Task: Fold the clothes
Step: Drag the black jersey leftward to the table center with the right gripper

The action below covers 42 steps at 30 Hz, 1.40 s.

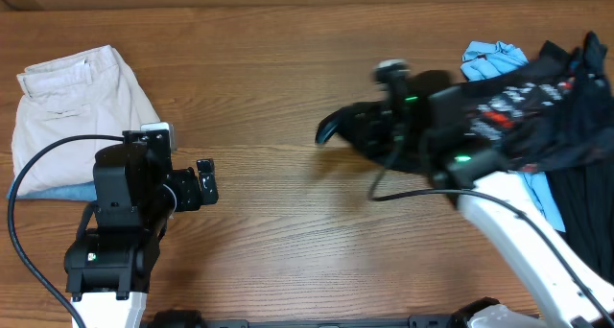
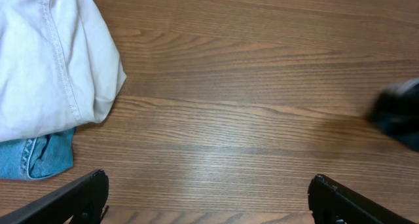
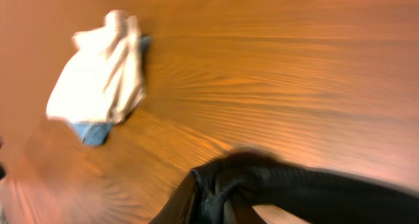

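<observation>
The left gripper [image 1: 204, 182] hovers high over bare wood near the table's [image 1: 288, 40] front left, its jaws spread wide with nothing between them. Just behind it, the beige trousers [image 1: 77, 98] lie folded by the left edge, with a blue denim piece [image 2: 36, 155] sticking out from under their near hem. The middle of the table, between those trousers and the right arm, is open wood from the front edge to the back. The right gripper [image 1: 357, 128] reaches in from the right, blurred. Its jaws are pinched together on a bunched fold of the black jersey [image 1: 537, 107], whose cloth buries the fingers in the wrist view. The jersey trails from that grip back to a rumpled heap at the right edge, lying over a light blue shirt [image 1: 494, 58].
</observation>
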Motion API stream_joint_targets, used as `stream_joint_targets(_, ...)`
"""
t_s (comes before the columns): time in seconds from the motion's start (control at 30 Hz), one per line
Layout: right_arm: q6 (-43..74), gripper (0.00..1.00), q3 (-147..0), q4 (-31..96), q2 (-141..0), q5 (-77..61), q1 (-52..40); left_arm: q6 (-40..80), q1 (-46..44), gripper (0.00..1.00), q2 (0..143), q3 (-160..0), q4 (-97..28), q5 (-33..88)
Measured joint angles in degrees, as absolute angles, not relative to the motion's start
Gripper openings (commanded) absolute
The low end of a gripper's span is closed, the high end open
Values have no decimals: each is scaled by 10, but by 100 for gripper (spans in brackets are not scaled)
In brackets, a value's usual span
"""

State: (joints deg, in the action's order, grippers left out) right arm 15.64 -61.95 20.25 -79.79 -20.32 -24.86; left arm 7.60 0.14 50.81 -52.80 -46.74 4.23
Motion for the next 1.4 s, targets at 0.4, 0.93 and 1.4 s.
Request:
stream_joint_targets(0.4,152,19,-620,-8,-909,-69,-352,76,1,100,508,-528,-467,42)
stream_joint_targets(0.93,149,100,-623,166,-840,75,-229,117,1,100,531,-529,-389,124)
stream_joint_targets(1.4,150,100,-623,295,-745,77,-195,242,-152,96,841,-533,-219,219)
